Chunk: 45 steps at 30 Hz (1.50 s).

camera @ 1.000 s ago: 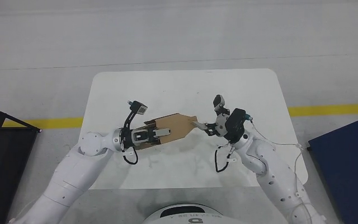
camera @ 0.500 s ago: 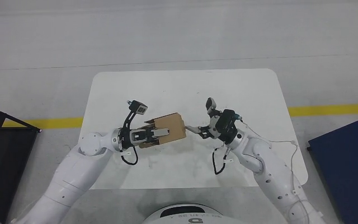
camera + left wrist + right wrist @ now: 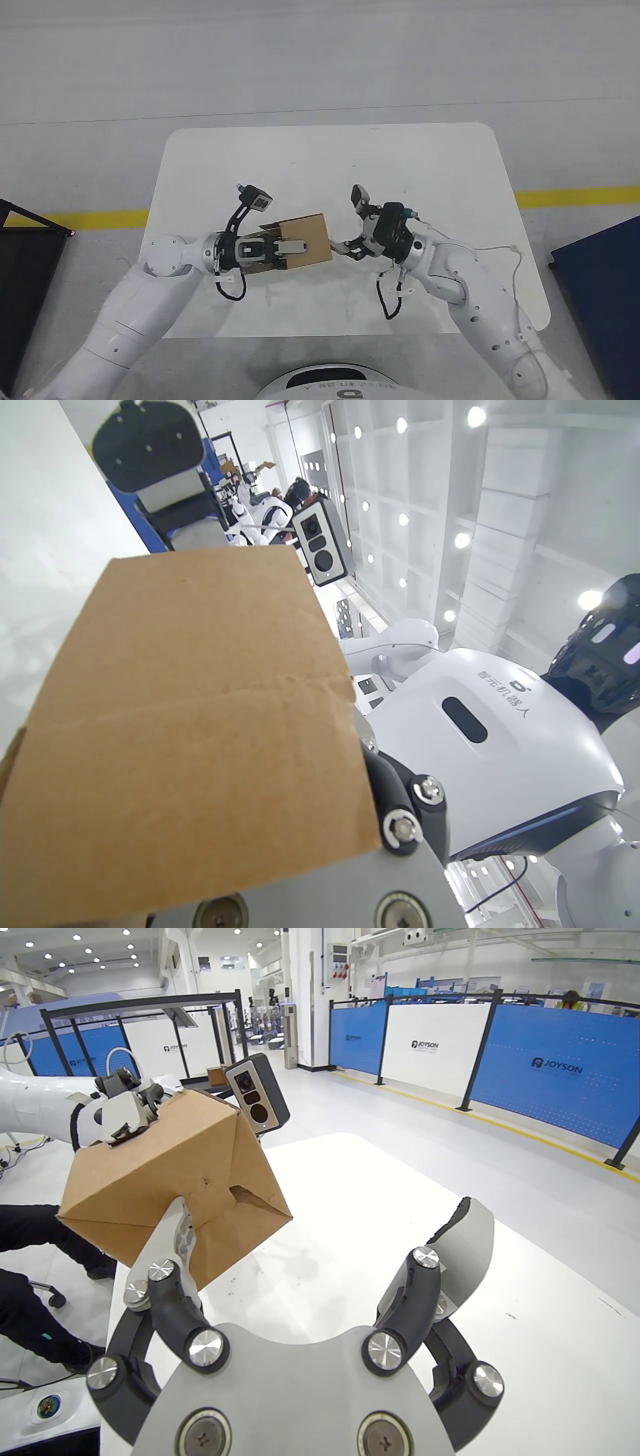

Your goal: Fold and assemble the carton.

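we see dark lettering on the blue barrier panels in the room beyond the desk; the carton itself shows plain brown board. the carton is held tilted above the desk, over its middle and somewhat toward the front edge. the left gripper is pressed onto one wall of the carton, at the end facing the desk's left edge. the right gripper stands spread at the opposite end. one of its fingers touches the folded end face beside a small gap between the flaps, while the other is apart from the carton, out over bare desk.
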Motion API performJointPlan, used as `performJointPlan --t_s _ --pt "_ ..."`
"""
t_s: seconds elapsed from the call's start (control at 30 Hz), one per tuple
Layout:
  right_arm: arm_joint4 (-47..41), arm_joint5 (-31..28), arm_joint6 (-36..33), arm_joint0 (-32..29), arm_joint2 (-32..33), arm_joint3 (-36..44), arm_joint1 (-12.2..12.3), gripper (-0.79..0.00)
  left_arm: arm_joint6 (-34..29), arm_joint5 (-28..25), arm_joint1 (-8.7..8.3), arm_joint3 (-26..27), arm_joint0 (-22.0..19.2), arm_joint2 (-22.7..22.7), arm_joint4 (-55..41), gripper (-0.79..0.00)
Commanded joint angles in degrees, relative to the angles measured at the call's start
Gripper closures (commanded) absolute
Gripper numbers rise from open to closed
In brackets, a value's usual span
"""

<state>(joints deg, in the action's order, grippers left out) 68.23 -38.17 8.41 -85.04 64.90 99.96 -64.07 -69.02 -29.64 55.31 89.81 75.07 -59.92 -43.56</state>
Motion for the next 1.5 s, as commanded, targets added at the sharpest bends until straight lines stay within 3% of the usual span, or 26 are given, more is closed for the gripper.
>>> performJointPlan --t_s 0.0,0.33,0.73,0.93,1.13,1.23,1.4,1.47 --pt "-0.26 -0.24 -0.46 0.50 -0.46 -0.35 -0.08 -0.785 -0.43 0.18 0.11 -0.02 -0.06 0.12 -0.28 0.000" --pt "-1.55 -1.39 -0.09 1.24 -0.25 -1.22 -0.07 -0.785 -2.13 0.27 0.43 -0.90 -0.14 -0.78 -1.88 0.000" --pt "-2.28 -2.31 8.02 -7.81 11.13 3.12 1.78 -0.785 -7.62 2.00 0.23 -0.43 1.08 -4.46 -8.20 0.000" --pt "-2.18 -2.87 10.02 -10.13 13.13 4.78 2.08 -0.785 -5.96 0.34 0.41 -1.54 1.39 -5.42 -8.17 0.000" --pt "-2.86 -7.09 14.73 -10.39 13.16 5.08 2.14 -0.785 -5.96 0.34 0.41 -1.54 1.39 -5.42 -8.17 0.000" --pt "-2.56 -8.30 16.39 -10.57 13.25 4.67 2.16 -0.785 -9.29 4.72 0.08 -0.60 2.06 -4.32 -3.33 0.000" --pt "-1.59 -11.11 15.00 -10.12 12.93 4.25 2.34 -0.785 -18.40 12.78 -0.52 -2.30 1.58 -4.93 -5.59 0.000" --pt "-1.26 -11.26 13.24 -9.89 12.64 4.07 2.39 -0.785 -18.98 14.03 -0.61 -3.24 0.73 -5.14 -7.10 0.000"
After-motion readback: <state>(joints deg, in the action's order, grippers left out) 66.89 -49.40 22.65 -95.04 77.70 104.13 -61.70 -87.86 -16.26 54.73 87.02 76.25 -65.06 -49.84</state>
